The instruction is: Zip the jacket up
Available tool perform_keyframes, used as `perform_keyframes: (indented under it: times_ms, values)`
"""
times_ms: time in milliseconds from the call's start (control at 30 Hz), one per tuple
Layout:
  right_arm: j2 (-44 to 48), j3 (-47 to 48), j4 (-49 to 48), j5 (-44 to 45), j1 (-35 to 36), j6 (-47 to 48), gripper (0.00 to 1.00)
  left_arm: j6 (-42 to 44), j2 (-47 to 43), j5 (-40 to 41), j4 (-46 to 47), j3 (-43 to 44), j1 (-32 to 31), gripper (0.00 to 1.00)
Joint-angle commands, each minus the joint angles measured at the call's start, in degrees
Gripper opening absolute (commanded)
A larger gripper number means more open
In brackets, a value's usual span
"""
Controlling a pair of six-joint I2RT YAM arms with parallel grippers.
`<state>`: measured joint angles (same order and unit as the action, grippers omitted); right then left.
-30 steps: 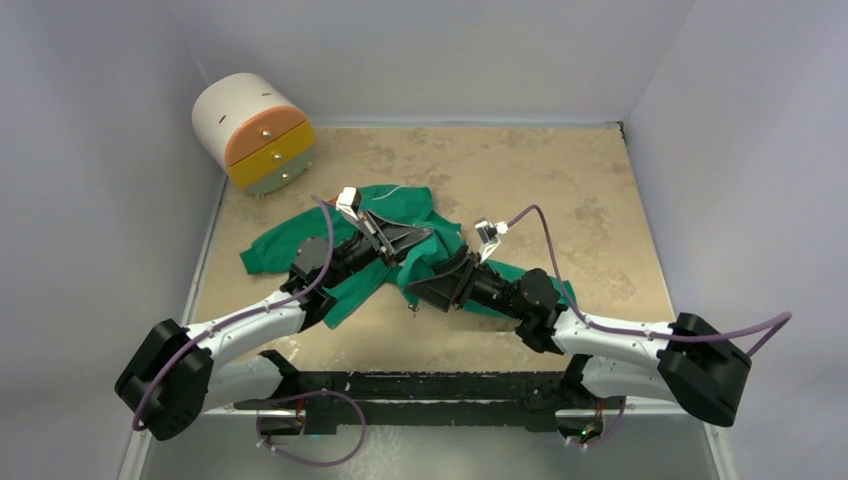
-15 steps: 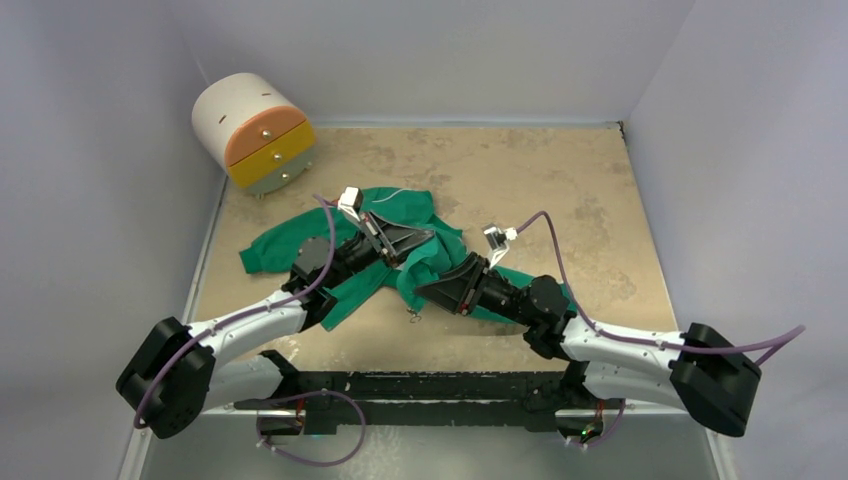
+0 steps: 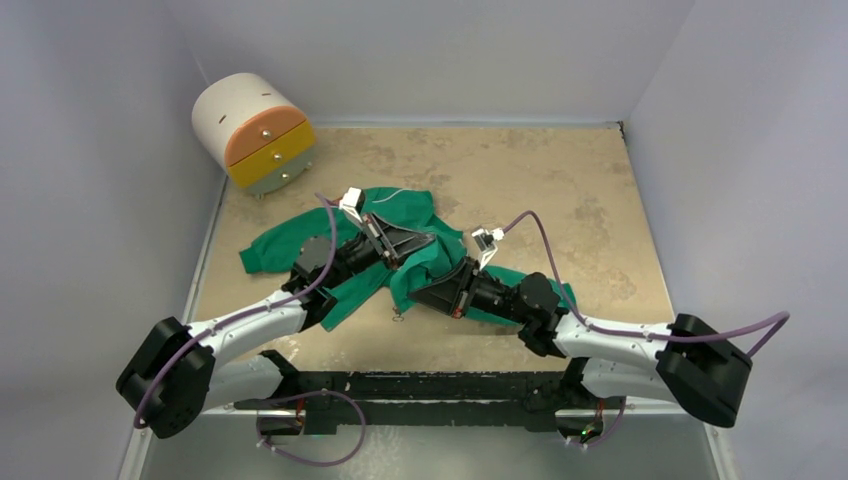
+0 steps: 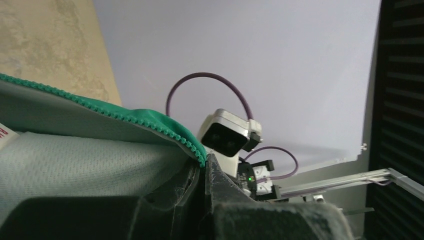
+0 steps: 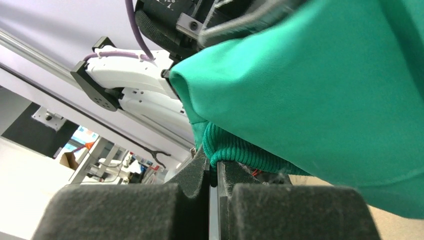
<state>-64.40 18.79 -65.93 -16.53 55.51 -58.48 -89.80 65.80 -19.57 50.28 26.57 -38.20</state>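
The green jacket (image 3: 405, 212) lies crumpled mid-table, partly under both arms. My left gripper (image 3: 428, 239) is shut on its front edge. In the left wrist view the green zipper teeth (image 4: 150, 122) run into the closed jaws (image 4: 205, 162), with the pale grey lining (image 4: 75, 160) below them. My right gripper (image 3: 409, 295) is shut on the ribbed hem (image 5: 240, 152), pinched at the fingertips (image 5: 214, 167), and green cloth (image 5: 325, 85) hangs over it. A small metal piece (image 3: 398, 318) dangles under that corner. The chest patches are hidden.
A white cylinder cabinet (image 3: 228, 108) with an orange and a yellow drawer lies at the back left corner. Grey walls close in the tan table (image 3: 560, 190) on three sides. The right arm's camera (image 4: 227, 135) sits close to my left fingers.
The right gripper has closed on the ribbed hem and shifted slightly left and toward the near edge, pulling the hem corner with it. The left gripper has kept its grip and place.
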Motion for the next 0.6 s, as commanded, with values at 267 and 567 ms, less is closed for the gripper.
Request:
perform_keyframes:
  times_ms: [267, 567]
  values:
    - [14.2, -1.6, 10.0, 7.8, 0.4, 1.2, 0.0, 22.2, -8.3, 7.7, -32.5, 11.7, 1.1, 0.56]
    - [19.6, -2.0, 22.1, 15.1, 0.3, -1.2, 0.0, 26.8, -18.5, 9.9, -46.4, 12.7, 1.1, 0.7]
